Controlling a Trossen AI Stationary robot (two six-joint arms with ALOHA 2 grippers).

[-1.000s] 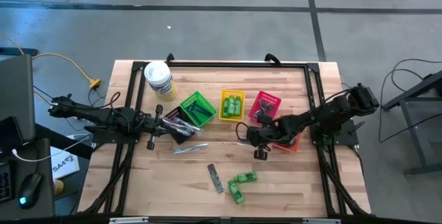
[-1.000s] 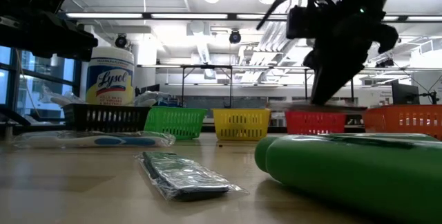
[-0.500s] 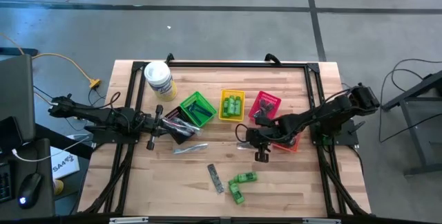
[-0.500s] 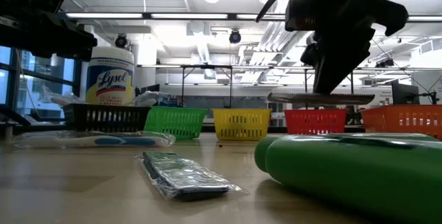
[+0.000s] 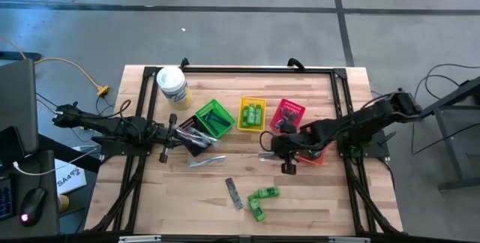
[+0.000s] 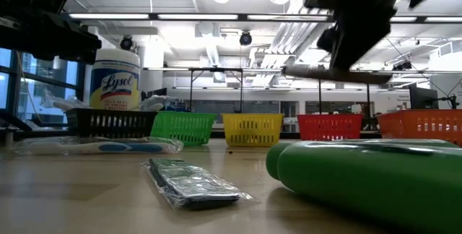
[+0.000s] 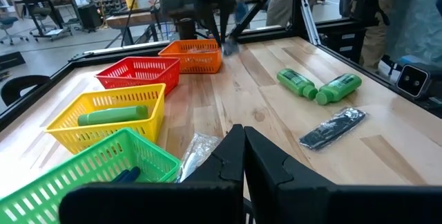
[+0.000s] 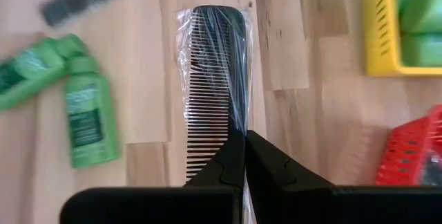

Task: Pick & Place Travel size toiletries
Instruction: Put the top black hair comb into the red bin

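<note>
Right gripper (image 8: pixel 237 156) pinches clear-wrapped black plastic comb (image 8: pixel 215 79) aloft, probably for basket drop; left gripper (image 7: pixel 242 156) pressed together, idle.

"Lysol" on the white tub (image 6: pixel 115 79)

Table (image 5: pixel 315 198) pale wood, matt. Baskets (image 7: pixel 135 75) glossy plastic mesh. Comb (image 8: pixel 214 86) dark plastic, clear shiny wrap.

A light wooden table (image 5: pixel 315 205) holds a white tub (image 5: pixel 172 85) at upper left and five coloured baskets (image 5: pixel 252 113) across the middle. Two green bottles (image 5: pixel 262 199), a dark packet (image 5: pixel 235 193) and a clear-wrapped stick (image 5: pixel 204 160) lie lower centre.
</note>
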